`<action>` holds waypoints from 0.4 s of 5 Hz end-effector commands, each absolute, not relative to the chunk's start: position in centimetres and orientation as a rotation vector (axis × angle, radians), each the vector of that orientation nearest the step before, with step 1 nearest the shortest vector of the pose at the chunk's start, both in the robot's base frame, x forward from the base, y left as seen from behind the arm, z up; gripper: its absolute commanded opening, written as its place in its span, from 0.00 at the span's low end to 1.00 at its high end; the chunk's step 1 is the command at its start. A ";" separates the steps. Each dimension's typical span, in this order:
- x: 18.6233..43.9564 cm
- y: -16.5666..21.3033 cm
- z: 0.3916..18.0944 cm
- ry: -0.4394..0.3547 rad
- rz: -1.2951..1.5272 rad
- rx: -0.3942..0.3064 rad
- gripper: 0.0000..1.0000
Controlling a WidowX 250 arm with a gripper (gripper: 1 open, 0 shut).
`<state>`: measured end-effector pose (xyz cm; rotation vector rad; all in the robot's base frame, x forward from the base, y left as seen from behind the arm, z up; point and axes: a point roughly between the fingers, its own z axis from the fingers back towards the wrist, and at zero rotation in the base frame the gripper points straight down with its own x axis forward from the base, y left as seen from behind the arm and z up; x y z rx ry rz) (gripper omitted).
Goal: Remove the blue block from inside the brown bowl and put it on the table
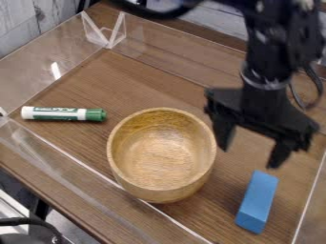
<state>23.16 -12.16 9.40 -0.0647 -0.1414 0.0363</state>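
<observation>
The blue block lies flat on the table at the front right, outside the brown bowl. The bowl stands upright in the front middle, and I see nothing inside it. My gripper hangs open over the table just right of the bowl, with its two dark fingers spread wide and nothing between them. It is above and a little behind the block, apart from it.
A green-and-white marker lies left of the bowl. Low clear plastic walls edge the tabletop, with a small clear stand at the back left. The block sits near the right wall.
</observation>
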 end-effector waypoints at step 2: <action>22.7 -14.9 7.6 -0.164 0.049 -0.113 1.00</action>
